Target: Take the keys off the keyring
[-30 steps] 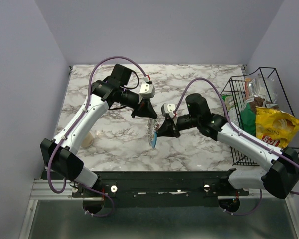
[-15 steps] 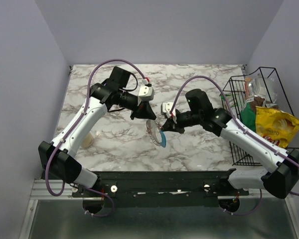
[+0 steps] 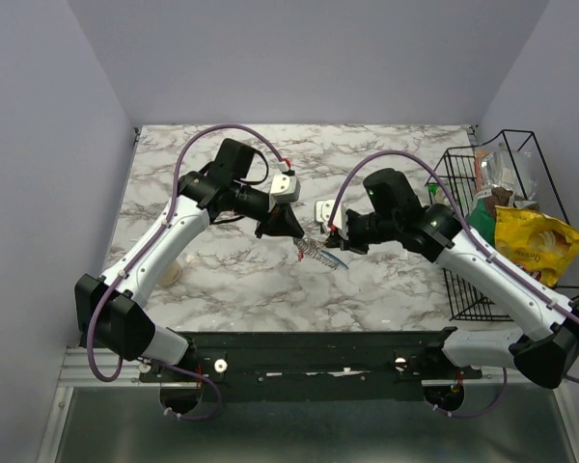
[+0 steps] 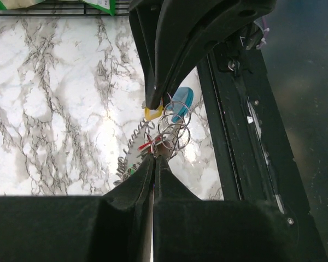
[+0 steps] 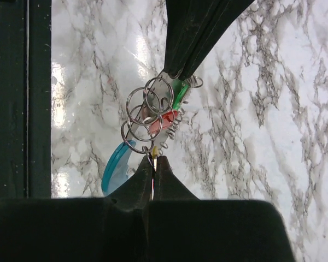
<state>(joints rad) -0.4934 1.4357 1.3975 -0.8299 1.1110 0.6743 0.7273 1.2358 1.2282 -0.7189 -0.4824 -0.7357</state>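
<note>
Keyring held aloft; yellow bag: red logo, writing unreadable.

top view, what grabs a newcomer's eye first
The left gripper and right gripper meet tip to tip above the marble table, shut on the keyring and its keys, with red, green and yellow heads, hanging between them. At the right edge, a yellow bag sits in a wire basket.

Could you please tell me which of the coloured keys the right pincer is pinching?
The yellow key: it sits at the tips of the shut right pincer, while the red key and green key hang nearer the left pincer.
</note>
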